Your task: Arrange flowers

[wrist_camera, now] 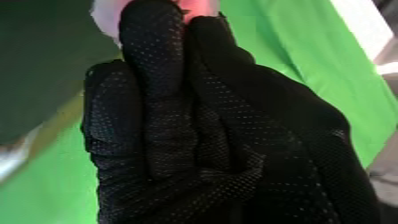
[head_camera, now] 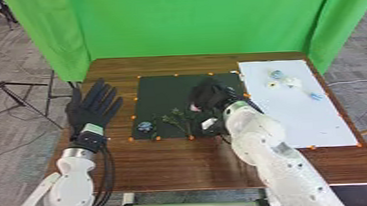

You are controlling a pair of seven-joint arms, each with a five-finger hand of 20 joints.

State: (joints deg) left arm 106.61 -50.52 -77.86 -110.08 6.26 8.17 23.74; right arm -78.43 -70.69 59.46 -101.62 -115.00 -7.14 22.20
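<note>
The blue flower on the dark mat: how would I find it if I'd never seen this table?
On the brown table, find the dark mat between the open left robot hand and the white sheet. The blue flower lies near the mat's near left corner. Its bluish, rounded head sets it apart from the green sprigs just to its right.

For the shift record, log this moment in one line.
left hand: open, left of dark mat | right hand: pinching pink flower, over mat | blue flower: on mat | pale flowers: on white sheet
</note>
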